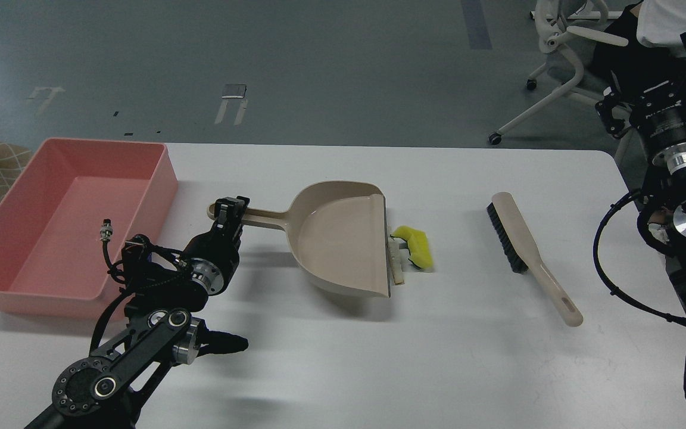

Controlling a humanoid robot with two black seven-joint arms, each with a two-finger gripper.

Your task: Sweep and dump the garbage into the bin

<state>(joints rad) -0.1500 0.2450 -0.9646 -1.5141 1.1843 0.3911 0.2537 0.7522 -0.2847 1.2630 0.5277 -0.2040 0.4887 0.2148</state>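
The garbage lies at the lip of a beige dustpan (337,235): a yellow sponge chunk with a dark green layer (417,245) and a pale beige flat piece (399,271), both on the table by the pan's front edge. My left gripper (230,211) sits around the end of the dustpan's handle (262,219) and looks closed on it; the pan is held up off the table. The pink bin (158,179) stands at the far left and is empty. My right arm is folded up at the right edge; its gripper (685,65) is dark and its fingers cannot be told apart.
A beige brush with black bristles (524,250) lies loose on the white table (379,357), right of the garbage. A white chair (563,71) and a seated person are beyond the table's far right corner. Black cables hang off my right arm.
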